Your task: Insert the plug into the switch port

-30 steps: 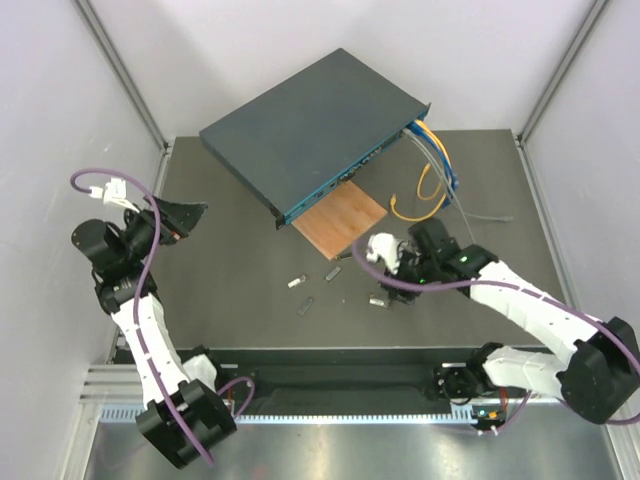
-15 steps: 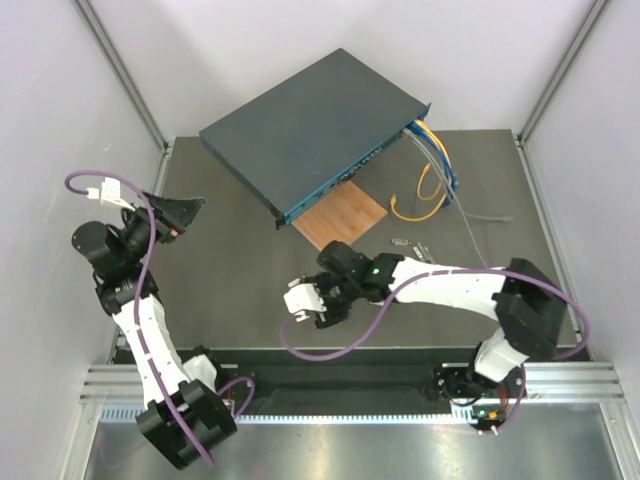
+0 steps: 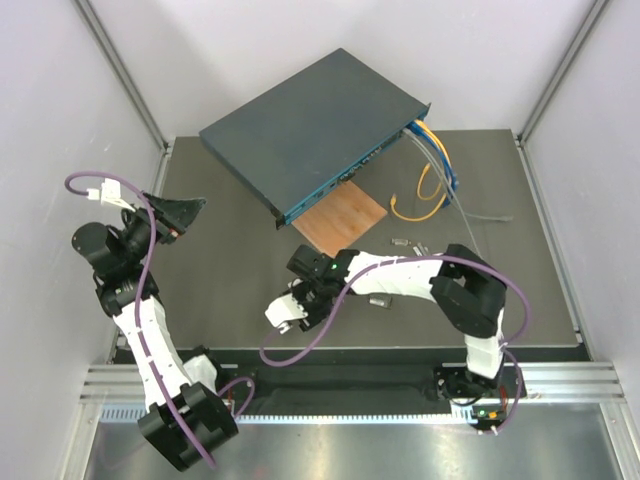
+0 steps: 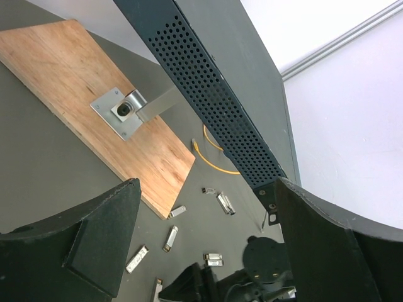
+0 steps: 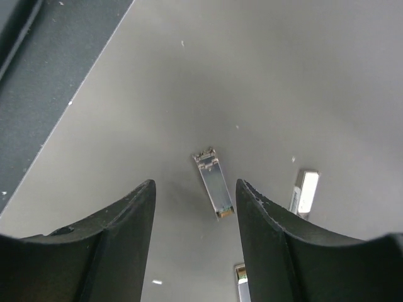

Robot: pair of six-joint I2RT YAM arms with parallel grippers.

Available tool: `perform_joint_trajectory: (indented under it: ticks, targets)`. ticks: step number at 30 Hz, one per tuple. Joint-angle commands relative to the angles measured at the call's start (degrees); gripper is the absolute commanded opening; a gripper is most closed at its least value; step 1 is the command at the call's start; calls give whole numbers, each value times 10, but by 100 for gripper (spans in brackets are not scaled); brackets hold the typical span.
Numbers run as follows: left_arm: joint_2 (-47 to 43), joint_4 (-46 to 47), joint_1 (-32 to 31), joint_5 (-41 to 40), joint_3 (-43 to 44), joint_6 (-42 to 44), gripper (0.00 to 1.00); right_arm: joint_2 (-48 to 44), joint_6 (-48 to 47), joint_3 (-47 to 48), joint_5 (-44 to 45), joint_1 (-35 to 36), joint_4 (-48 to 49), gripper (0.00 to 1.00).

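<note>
Looks like pickup, with the switch at the far edge of the mat and the left gripper spread wide, empty. Has the right gripper parted, empty, over a plug flat on that mat; calls for lowering, squaring to its slant, closing.

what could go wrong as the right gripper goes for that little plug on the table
The plug lies slanted under the open right gripper and nearer one finger, so closing may spin or shove it rather than pinch it squarely. Another loose plug sits close beside it, and a descending finger could knock it or catch it. A crooked grip would likely jam at the small sockets of the switch.
</note>
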Motion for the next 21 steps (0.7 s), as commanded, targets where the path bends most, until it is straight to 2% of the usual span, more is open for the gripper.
perform_joint_trajectory:
  ticks: [1,6,14,17,21]
  targets:
    - [-3,9,2,4,19,0,91,21,-30,45,-6,9,-17,53]
    - [-3,-4,3,5,21,6,91,58,-39,71,-9,9,-47,50]
    - [-1,-5,2,-5,21,1,91,120,-76,134,-17,9,-165,28]
    - [1,-5,2,-4,24,-1,91,143,-76,157,-12,9,-201,23]
    - [-1,-5,2,-2,31,-6,90,133,-62,148,-10,10,-204,19]
